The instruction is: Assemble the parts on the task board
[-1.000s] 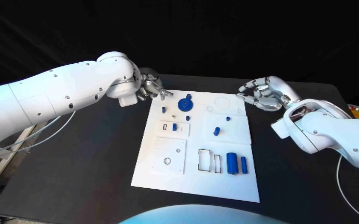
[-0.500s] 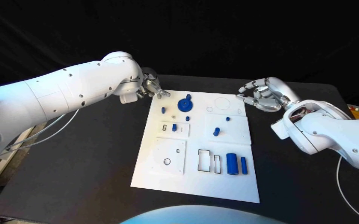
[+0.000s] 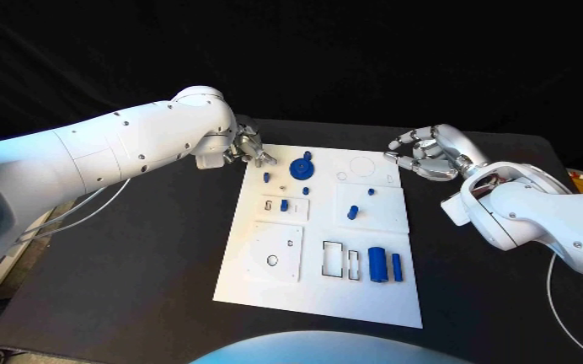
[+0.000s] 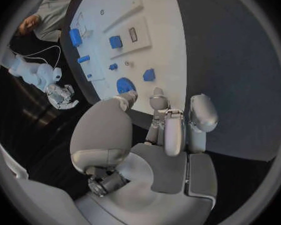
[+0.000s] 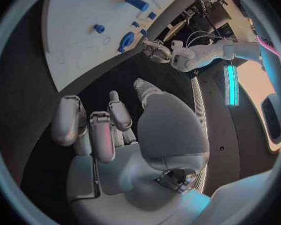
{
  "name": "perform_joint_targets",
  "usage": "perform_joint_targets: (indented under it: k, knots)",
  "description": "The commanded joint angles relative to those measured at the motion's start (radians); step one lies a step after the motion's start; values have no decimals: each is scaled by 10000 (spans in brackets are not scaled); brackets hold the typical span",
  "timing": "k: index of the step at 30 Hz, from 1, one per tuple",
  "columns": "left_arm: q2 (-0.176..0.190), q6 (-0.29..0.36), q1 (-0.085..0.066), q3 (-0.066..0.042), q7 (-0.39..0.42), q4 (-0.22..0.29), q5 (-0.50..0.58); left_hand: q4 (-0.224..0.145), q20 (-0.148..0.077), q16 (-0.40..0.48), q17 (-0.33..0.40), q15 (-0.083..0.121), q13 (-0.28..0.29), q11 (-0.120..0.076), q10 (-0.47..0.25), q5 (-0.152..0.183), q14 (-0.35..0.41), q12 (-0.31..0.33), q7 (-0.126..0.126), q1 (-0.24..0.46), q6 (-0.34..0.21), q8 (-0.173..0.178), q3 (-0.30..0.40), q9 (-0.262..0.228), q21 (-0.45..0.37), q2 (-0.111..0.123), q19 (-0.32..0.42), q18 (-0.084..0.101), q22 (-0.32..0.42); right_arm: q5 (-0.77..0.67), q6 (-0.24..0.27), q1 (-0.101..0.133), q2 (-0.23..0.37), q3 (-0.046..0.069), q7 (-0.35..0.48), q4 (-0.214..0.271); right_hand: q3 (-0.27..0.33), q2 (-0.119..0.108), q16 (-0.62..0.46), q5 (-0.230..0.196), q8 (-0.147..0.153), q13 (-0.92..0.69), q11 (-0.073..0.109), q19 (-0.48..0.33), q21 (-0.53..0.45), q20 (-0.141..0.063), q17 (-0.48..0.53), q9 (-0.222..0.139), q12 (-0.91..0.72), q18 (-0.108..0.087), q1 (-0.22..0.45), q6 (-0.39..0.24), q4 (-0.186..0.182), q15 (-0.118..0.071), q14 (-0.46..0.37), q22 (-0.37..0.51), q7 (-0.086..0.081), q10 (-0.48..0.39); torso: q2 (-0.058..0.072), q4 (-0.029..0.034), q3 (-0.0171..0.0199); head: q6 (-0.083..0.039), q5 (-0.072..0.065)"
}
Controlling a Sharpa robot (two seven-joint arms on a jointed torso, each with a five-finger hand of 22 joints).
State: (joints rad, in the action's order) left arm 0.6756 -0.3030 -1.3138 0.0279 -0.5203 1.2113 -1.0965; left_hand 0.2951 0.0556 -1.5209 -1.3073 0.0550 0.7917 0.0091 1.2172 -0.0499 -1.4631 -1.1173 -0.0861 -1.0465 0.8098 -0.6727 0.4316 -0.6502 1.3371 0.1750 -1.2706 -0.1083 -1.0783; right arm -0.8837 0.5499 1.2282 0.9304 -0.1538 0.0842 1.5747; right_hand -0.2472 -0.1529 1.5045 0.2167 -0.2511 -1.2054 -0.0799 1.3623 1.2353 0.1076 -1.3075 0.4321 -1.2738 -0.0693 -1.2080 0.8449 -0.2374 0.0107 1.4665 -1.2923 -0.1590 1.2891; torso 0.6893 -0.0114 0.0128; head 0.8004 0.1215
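Change: over the last second the left hand (image 3: 252,150) has crept toward the board (image 3: 318,297)'s far left corner; right hand (image 3: 421,153) unmoved.
Meaning: likely an approach, no part picked yet.
Left fingers (image 4: 167,130): loosely curled, apart, holding nothing; disc part (image 3: 302,168) just beyond the tips.
Right fingers (image 5: 93,135): half curled, empty, off the board's far right edge, above the counter (image 3: 134,280).
Parts: all on the board.
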Motion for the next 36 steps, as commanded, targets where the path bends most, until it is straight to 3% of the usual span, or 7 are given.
perform_joint_targets:
  k: [1,19,36]
  knots:
    - [-25,-447,-3,11,94,61,-19,-3,41,24,-1350,-61,12,19,18,-16,-740,-16,8,7,94,60,-63,21,-23,-78,-11,51,-34,-99,-108,-9,-9,0,12,4,12,24,-54,-8,-48,4,29,-72,-64,12,-716,12,4,-191,17,-60,-65,-74,595,15,-11,-44,-6,0,3,15,-7]
    - [-152,-700,63,148,74,-51,13,-28,41,7,-1381,-42,-4,-6,28,-20,-749,-32,32,-360,242,151,16,167,-22,-230,-3,47,-42,-99,-109,-10,-10,1,7,20,25,28,-58,11,-55,13,30,-74,-71,11,-709,13,9,-193,-12,-68,-79,-75,593,18,-12,-51,6,-9,-6,39,10]
    - [-251,-579,134,172,79,-147,166,-40,41,5,-1379,-37,-34,-12,22,-19,-748,-38,38,-700,312,220,297,279,-17,-411,-1,48,-55,-150,-123,-10,-29,1,-21,12,29,33,-60,19,-59,14,30,-77,-78,11,-706,13,8,-194,-27,-71,-85,-75,593,22,-12,-51,-4,1,4,110,-27]
